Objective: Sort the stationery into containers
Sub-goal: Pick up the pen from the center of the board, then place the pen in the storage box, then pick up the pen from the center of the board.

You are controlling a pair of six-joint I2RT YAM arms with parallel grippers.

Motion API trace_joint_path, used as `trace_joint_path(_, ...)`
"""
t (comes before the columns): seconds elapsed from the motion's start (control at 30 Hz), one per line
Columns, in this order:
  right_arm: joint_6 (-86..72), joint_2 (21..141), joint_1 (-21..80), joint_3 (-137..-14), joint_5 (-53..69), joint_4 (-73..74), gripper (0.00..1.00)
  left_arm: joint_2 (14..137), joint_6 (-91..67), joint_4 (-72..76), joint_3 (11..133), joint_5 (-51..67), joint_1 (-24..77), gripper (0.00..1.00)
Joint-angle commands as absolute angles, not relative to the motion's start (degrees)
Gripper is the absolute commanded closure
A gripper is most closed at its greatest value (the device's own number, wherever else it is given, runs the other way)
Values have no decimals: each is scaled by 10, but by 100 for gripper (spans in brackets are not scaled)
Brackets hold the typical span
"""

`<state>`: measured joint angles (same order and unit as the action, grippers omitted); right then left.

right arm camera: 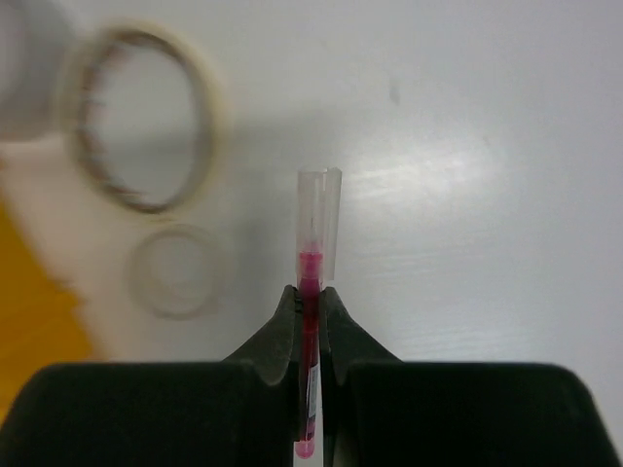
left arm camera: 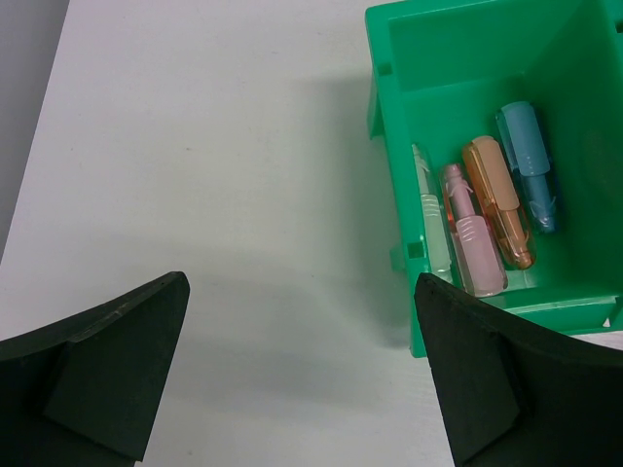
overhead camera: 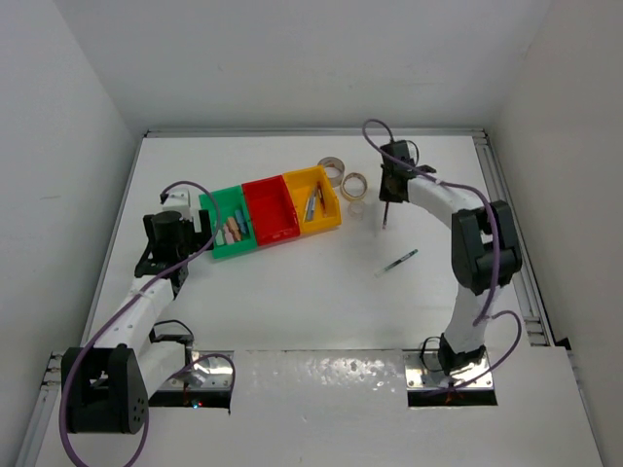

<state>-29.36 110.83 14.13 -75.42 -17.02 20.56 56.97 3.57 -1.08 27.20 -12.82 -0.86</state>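
Pen (right arm camera: 311, 275) pinched in my right gripper (right arm camera: 310, 298), bound for yellow bin (overhead camera: 335, 200), I judge; left gripper (left arm camera: 300, 292) wide, empty.

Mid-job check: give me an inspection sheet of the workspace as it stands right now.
Surface: white table.
Job's things: green bin holds four short markers; red bin looks empty; yellow bin holds pens; three tape rolls and one loose pen on the table.
Clutter: nothing seen.
Grippers: left gripper open beside green bin; right gripper shut on red pen.
Cables: purple cables loop along both arms.
Surroundings: white walls.
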Motion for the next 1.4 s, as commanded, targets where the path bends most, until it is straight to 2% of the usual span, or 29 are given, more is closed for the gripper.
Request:
trace_joint_path(0.0, -181, 1013, 232, -798, -187, 77, 100, 562, 28, 12, 270, -125, -17, 0)
trace_joint_path(0.17, -174, 1066, 291, -884, -128, 83, 100, 563, 26, 11, 272, -124, -18, 0)
trace_joint_path(0.4, -195, 1236, 323, -1059, -74, 137, 100, 557, 28, 8, 269, -127, -18, 0)
trace_joint_path(0.67, -189, 1290, 333, -1080, -73, 156, 99, 555, 28, 11, 266, -127, -18, 0)
trace_joint_path(0.7, -187, 1289, 333, -1076, -71, 157, 94, 555, 28, 12, 265, -127, -19, 0)
trace_joint_path(0.73, -185, 1287, 335, -1074, -70, 161, 77, 555, 28, 12, 266, -126, -18, 0)
trace_joint_path(0.83, -180, 1266, 335, -1075, -62, 176, 53, 557, 28, 13, 265, -122, -18, 0)
trace_joint_path(0.93, -187, 1218, 335, -1073, -68, 187, 44, 557, 28, 12, 265, -122, -19, 0)
trace_joint_path(1.0, -199, 1184, 333, -1053, -85, 187, 44, 557, 28, 13, 265, -123, -18, 0)
trace_joint_path(1.03, -204, 1166, 330, -1041, -95, 186, 45, 557, 28, 12, 266, -123, -18, 0)
trace_joint_path(1.13, -255, 1089, 303, -966, -126, 185, 95, 556, 28, 14, 264, -122, -18, 0)
trace_joint_path(1.17, -298, 1051, 281, -905, -134, 185, 100, 555, 27, 16, 263, -122, -19, 0)
trace_joint_path(1.23, -363, 1012, 243, -793, -148, 182, 100, 553, 27, 19, 261, -121, -18, 0)
trace_joint_path(1.27, -387, 980, 230, -759, -153, 183, 86, 553, 27, 19, 260, -121, -20, 0)
trace_joint_path(1.3, -416, 968, 215, -725, -154, 191, 67, 554, 27, 20, 260, -121, -20, 0)
trace_joint_path(1.33, -457, 956, 189, -696, -149, 192, 54, 554, 27, 21, 260, -120, -19, 0)
trace_joint_path(1.37, -475, 936, 178, -637, -142, 192, 32, 555, 26, 20, 260, -120, -20, 0)
